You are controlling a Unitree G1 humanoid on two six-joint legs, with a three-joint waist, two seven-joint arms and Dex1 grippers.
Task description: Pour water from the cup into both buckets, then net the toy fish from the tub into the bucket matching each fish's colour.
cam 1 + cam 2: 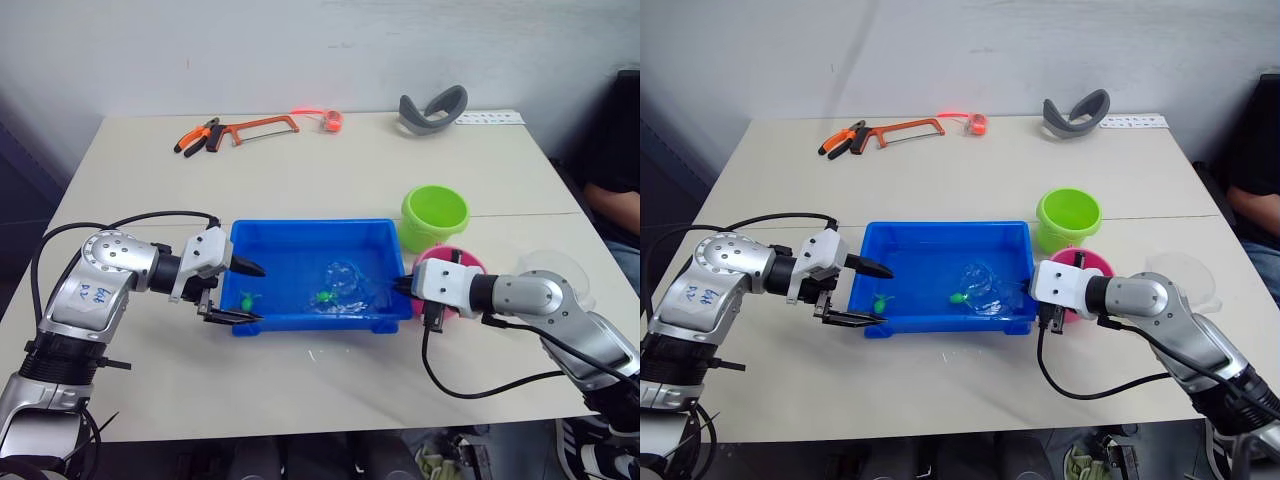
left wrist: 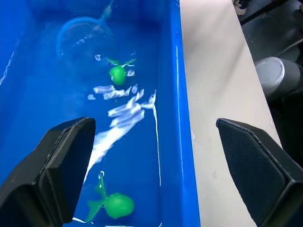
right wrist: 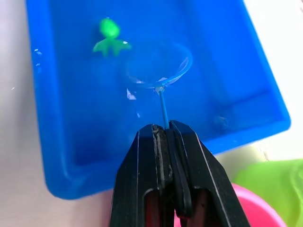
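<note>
The blue tub (image 1: 310, 226) holds water and two green toy fish (image 1: 246, 298) (image 1: 323, 296). My right gripper (image 1: 405, 290) is at the tub's right end, shut on the thin stick of the net (image 3: 158, 64), whose light-blue hoop lies in the water beside one green fish (image 3: 109, 38). My left gripper (image 1: 257, 293) is open and straddles the tub's front wall near its left corner: one finger (image 2: 52, 170) is over the water, the other over the table. The green bucket (image 1: 435, 215) and pink bucket (image 1: 462, 262) stand right of the tub. The clear cup (image 1: 558, 268) sits behind my right arm.
At the table's far side lie an orange hacksaw (image 1: 262, 127), pliers (image 1: 198, 138), an orange roll (image 1: 331, 121), a grey curved band (image 1: 432, 108) and a paper strip (image 1: 490, 118). A person (image 1: 618, 150) sits at the right edge.
</note>
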